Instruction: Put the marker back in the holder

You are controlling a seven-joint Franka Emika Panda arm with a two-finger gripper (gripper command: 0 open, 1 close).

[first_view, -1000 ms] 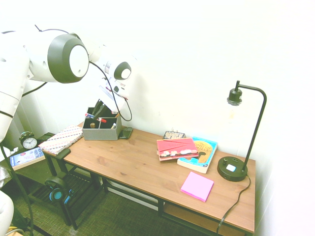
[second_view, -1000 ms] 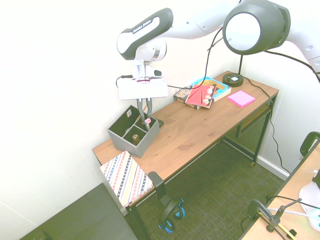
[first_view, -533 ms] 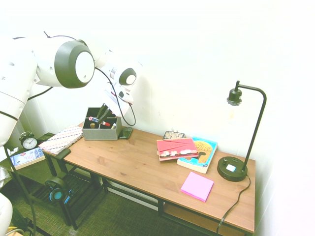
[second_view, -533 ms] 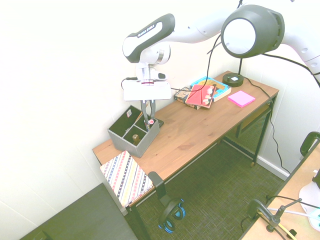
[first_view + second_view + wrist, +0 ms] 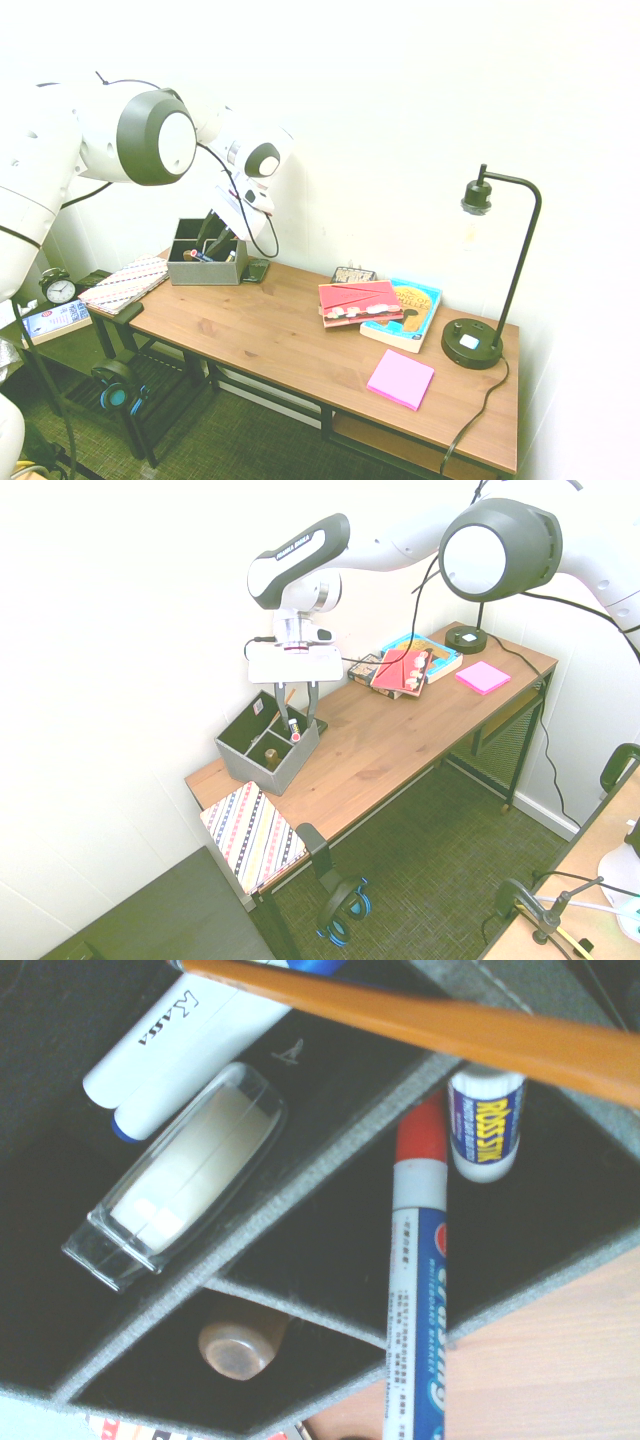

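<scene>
First exterior view: the arm (image 5: 155, 135) reaches in from the left, and the gripper (image 5: 206, 250) points down into the grey holder (image 5: 206, 272) at the back left of the desk (image 5: 270, 330). The marker (image 5: 205, 258) lies low by the 2 fingers, at the holder's front compartments. A striped notebook (image 5: 128, 284) is to the left of the holder. Further right are books (image 5: 360, 303), 1 pink pad of paper (image 5: 401, 379) and 1 black lamp (image 5: 474, 343).

Second exterior view: the 2 fingers stand apart, released, with the marker (image 5: 294, 730) between them. Whether it touches either finger, I cannot tell. A pencil (image 5: 284, 706) leans in the holder, and headphones (image 5: 345, 905) hang beside the desk.

Wrist view: the marker (image 5: 418, 1290) crosses a compartment, its red cap beside a glue stick (image 5: 486, 1125) inside. Across the long divider are 2 white pens (image 5: 190, 1045) and a clear plastic case (image 5: 185, 1170). A brown, round-ended thing (image 5: 238, 1348) sits in another, smaller compartment.
</scene>
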